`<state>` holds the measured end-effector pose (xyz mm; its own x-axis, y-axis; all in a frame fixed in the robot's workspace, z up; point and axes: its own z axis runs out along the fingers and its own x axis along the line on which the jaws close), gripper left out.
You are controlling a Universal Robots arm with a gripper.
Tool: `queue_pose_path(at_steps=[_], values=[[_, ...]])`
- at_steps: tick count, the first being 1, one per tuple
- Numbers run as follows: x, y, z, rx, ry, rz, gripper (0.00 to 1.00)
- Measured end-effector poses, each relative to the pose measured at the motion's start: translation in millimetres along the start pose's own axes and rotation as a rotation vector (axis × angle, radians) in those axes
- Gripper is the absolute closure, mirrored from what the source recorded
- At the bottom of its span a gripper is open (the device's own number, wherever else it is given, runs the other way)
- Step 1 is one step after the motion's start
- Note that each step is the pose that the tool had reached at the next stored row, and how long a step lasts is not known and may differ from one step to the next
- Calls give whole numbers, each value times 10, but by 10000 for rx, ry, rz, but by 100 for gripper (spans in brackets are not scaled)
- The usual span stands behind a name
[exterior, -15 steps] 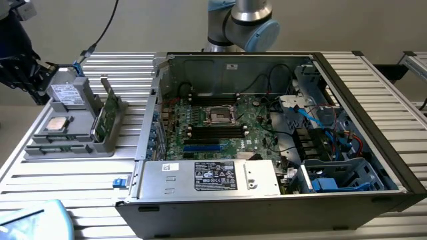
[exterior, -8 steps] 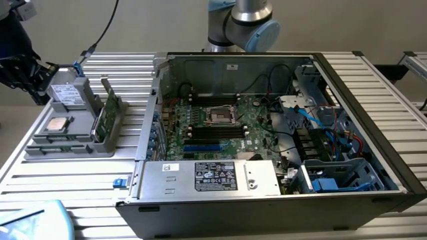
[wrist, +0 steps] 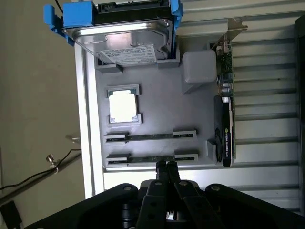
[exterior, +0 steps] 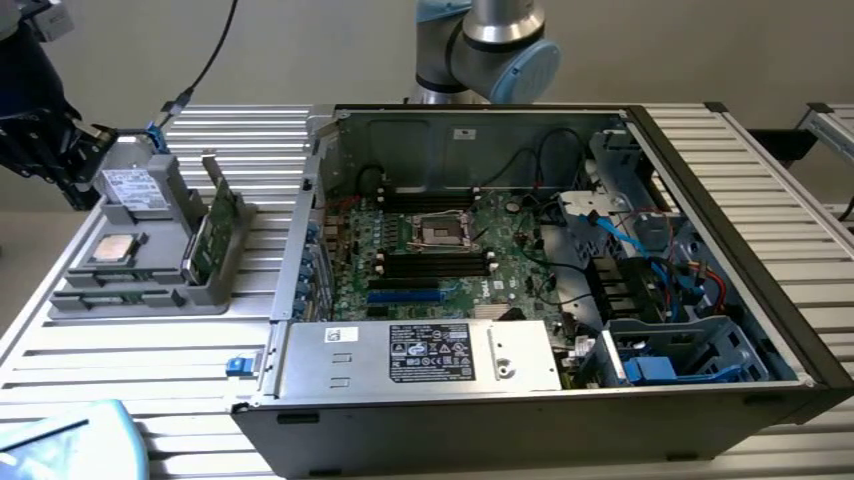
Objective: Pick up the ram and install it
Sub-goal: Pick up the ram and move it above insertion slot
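Right now my gripper (wrist: 166, 167) hangs with jaws pressed shut, holding nothing, tips well above the ram (wrist: 145, 158) lying in the grey tray (wrist: 157, 107); its long axis runs crosswise to the gripper

The hard drive (wrist: 128, 45) is cut off by the edge; the ram (wrist: 143, 158) lies edge-on, its chips perhaps too thin to tell.

Exterior view: high, tilted down over the open computer case (exterior: 534, 300), medium distance; parts tray (exterior: 134, 300) at the exterior view's left.
Wrist view: close, facing straight down past the gripper (wrist: 167, 164).
Shared: parts tray, graphics card (exterior: 214, 235).
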<state>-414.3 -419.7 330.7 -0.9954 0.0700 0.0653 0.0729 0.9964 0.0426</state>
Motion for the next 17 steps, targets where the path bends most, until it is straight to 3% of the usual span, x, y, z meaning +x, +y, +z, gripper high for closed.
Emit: queue_pose_path(at_steps=[4,17], values=[[0,-1,6,7,3,-61,89],[-8,-6,134,160,102,-2414,89]])
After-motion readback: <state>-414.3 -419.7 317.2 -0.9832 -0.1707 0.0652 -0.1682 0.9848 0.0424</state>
